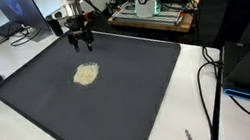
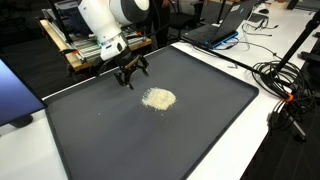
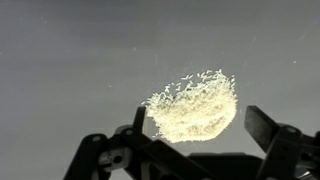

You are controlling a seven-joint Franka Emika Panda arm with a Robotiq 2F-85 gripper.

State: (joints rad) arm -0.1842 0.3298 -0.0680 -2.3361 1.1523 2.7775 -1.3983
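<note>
Centre: the mat [image 1: 120, 101] is being left open all round the pale lump [image 1: 86, 75].
Near lump: the spread tool [image 1: 83, 46] is being held apart from it.
Far edge: passage is being blocked by the equipment rack [image 1: 152, 15].
Side: the worktop [image 2: 250, 140] is being crowded by cables [image 2: 285, 85] and a laptop [image 2: 225, 30].

In the wrist view, the bottom edge cuts off the gripper [image 3: 198, 128], which leaves the pile's [image 3: 195, 103] lower rim in view.

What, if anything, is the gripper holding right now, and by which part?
Nothing is held. The gripper hangs open above the dark mat, its jaws empty, apart from the pale crumbly pile lying on the mat.
</note>
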